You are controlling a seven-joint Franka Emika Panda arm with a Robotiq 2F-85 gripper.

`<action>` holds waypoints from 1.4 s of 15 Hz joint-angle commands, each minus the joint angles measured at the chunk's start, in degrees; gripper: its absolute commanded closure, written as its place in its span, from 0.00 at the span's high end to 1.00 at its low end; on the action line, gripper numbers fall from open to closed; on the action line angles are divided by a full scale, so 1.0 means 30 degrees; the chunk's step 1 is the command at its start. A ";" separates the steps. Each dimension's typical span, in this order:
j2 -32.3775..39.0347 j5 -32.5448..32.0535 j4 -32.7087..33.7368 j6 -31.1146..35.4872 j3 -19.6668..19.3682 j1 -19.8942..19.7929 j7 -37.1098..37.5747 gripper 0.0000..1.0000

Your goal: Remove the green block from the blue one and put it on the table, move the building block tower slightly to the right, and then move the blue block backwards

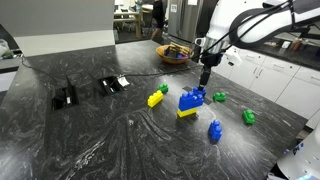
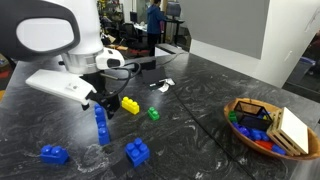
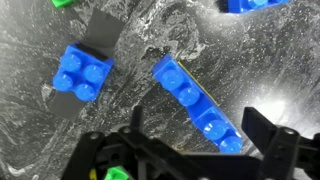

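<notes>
The building block tower (image 1: pixel 190 100), a blue studded block on a flat yellow one, stands on the dark veined table (image 1: pixel 100 140). It also shows in the other exterior view (image 2: pixel 101 125) and in the wrist view (image 3: pixel 190 95), where the yellow edge peeks out beside the blue block. Nothing green sits on it. A small green block (image 1: pixel 220 97) lies on the table just beside the tower. My gripper (image 1: pixel 205 75) hangs directly above the tower, open and empty. In the wrist view its fingers (image 3: pixel 200 135) straddle the near end of the blue block without touching it.
A yellow block with a green piece (image 1: pixel 157 97) lies beside the tower. Another green block (image 1: pixel 249 117) and a loose blue block (image 1: pixel 215 130) lie nearby; the wrist view shows a loose blue block (image 3: pixel 82 72). A bowl (image 1: pixel 172 53) stands behind. Black objects (image 1: pixel 65 97) lie farther off.
</notes>
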 commanded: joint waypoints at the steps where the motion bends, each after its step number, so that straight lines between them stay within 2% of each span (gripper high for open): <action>1: 0.2031 0.0547 0.1811 -0.1023 -0.0090 0.0250 -0.3695 1.00; 7: 0.5348 -0.0075 0.3113 -0.1170 0.0581 -0.0054 -0.8993 1.00; 11: 0.6507 -0.0561 0.4050 -0.1775 0.1033 -0.0260 -1.0769 0.98; 12: 0.6603 -0.0533 0.4159 -0.1640 0.1089 -0.0295 -1.0924 0.73; 13: 0.6678 -0.0526 0.4343 -0.1704 0.1107 -0.0336 -1.1022 0.73; 21: 0.6724 -0.0193 0.5203 -0.2454 0.0976 -0.0866 -1.1239 0.18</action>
